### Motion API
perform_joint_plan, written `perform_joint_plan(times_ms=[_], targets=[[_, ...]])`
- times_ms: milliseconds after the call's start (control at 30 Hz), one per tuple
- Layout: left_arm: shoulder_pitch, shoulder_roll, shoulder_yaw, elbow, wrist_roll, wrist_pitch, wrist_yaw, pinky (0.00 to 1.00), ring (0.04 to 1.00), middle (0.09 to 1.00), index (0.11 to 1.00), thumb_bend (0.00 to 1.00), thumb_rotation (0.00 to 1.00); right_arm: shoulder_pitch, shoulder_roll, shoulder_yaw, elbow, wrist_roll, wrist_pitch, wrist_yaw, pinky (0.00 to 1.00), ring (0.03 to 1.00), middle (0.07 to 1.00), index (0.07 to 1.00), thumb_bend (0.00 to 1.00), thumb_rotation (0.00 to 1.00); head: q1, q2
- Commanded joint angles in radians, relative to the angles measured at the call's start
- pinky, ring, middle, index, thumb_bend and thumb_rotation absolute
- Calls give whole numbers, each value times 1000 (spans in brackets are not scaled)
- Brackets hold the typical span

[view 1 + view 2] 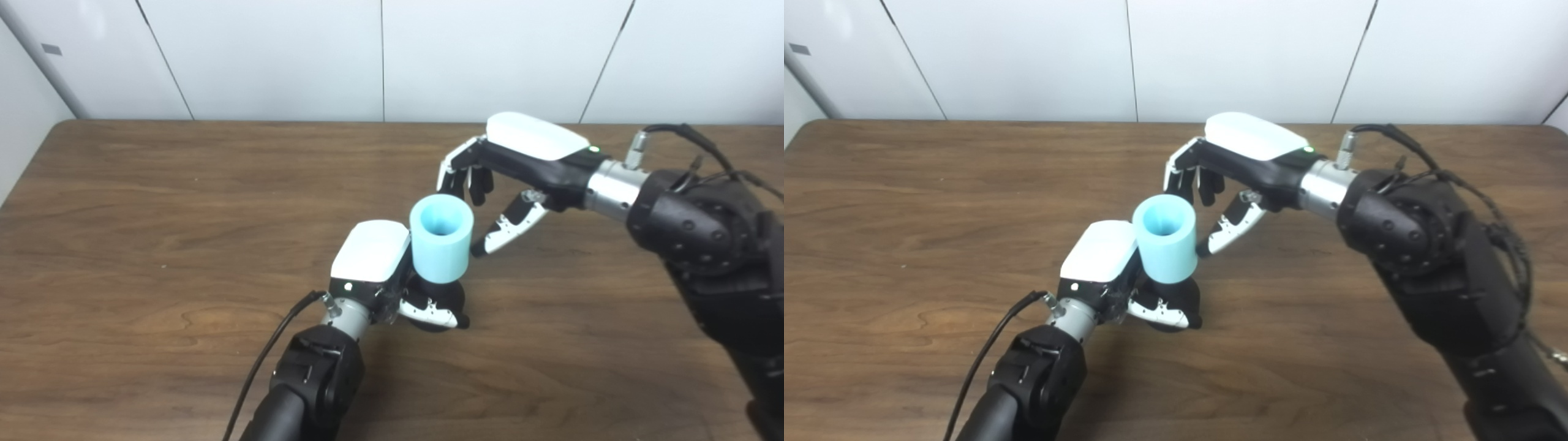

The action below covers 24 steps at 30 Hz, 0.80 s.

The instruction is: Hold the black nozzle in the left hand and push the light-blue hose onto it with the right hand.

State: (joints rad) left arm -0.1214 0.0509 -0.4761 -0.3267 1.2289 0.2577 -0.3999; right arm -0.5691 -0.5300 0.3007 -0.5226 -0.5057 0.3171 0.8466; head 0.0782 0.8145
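Observation:
My left hand (378, 269) is shut on the black nozzle (446, 299), low at the table's middle. Only a dark bit of the nozzle shows between the fingers. The light-blue hose (441, 248), a short thick tube, stands upright on top of the nozzle with its open end facing up. My right hand (511, 177) hovers just right of and behind the hose, open. Its fingers (1185, 177) curl down behind the hose's rim, and its thumb tip (1213, 242) lies close to the hose's right side. I cannot tell whether the thumb touches it.
The brown wooden table (153, 214) fills the view, with white wall panels (275, 55) behind its far edge. A black cable (263, 361) runs along my left forearm, and more cables (1488, 202) loop over my right forearm.

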Motion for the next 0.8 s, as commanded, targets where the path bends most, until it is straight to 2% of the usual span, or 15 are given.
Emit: perform_joint_plan(times_ms=[0, 133, 233, 333, 533, 767], targets=[[7, 3, -3, 11, 7, -2, -16, 838, 670, 514, 470, 523, 0, -31, -57, -26, -39, 12, 16, 21, 705, 796, 801, 817, 987, 343, 0, 0], [6, 5, 4, 9, 9, 4, -24, 837, 665, 514, 471, 523, 0, 4, -113, -41, -77, 23, 43, 43, 826, 936, 921, 905, 985, 514, 1, -1], [8, 9, 8, 6, 4, 0, -22, 839, 659, 514, 471, 523, 0, 35, -130, -60, -124, 35, 84, 46, 864, 980, 956, 934, 909, 615, -3, -2], [8, 15, 10, 3, 1, -4, -26, 836, 657, 515, 469, 523, 0, 71, -128, -89, -162, 42, 98, 21, 891, 998, 990, 951, 837, 683, -6, -3], [8, 19, 13, -2, -3, -5, -27, 834, 659, 515, 467, 523, 0, 138, -114, -143, -198, 26, 28, -64, 949, 1000, 1000, 975, 695, 782, -8, -4], [8, 25, 16, -2, -8, -4, -34, 840, 657, 506, 475, 524, 0, 197, -87, -168, -243, 18, -52, -146, 942, 1000, 1000, 995, 650, 873, -11, -5]])
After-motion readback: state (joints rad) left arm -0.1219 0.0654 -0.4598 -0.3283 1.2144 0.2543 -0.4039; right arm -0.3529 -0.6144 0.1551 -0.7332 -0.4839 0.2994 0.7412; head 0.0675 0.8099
